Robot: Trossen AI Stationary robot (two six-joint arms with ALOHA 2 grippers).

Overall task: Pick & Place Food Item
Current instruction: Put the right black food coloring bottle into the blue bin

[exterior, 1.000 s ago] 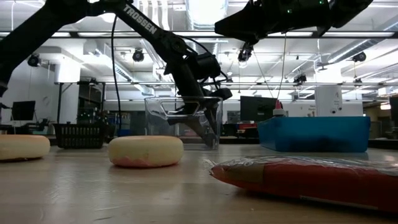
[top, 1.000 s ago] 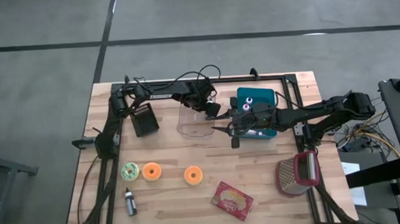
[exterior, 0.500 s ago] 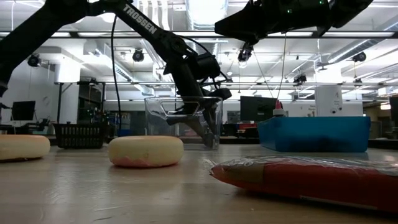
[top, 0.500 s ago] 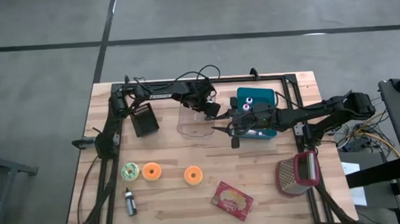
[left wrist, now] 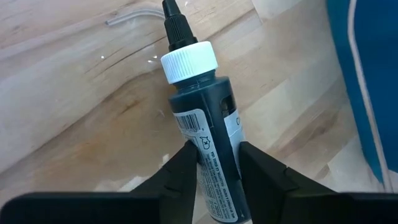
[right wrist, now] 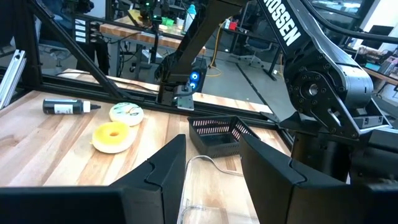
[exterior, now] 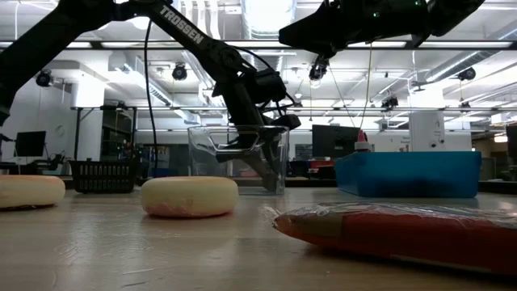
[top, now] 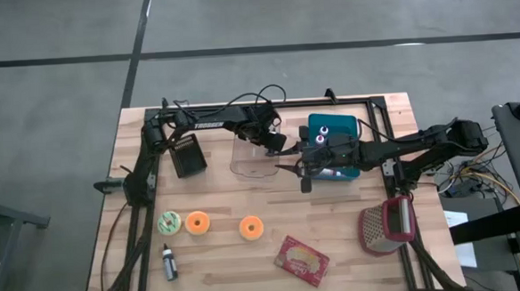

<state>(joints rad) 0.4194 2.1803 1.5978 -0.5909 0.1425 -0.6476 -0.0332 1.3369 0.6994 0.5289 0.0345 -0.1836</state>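
The left gripper (left wrist: 217, 163) reaches into the clear tub (top: 253, 155), its fingers (left wrist: 181, 171) grasping a dark bottle (left wrist: 202, 118) lying on the tub floor. The right gripper (top: 302, 172) hovers just beside the tub, fingers parted and empty. The round bottle looks likely to roll or slip from an off-centre pinch, or to catch the tub wall when lifted

grater (top: 386, 224) near table edge | black basket (top: 187, 155) | possibly snack packet (top: 302, 260)

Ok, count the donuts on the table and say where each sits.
3, in a row at the table's front left: a green-and-white donut, an orange donut beside it, another orange donut further right. None seems hidden.
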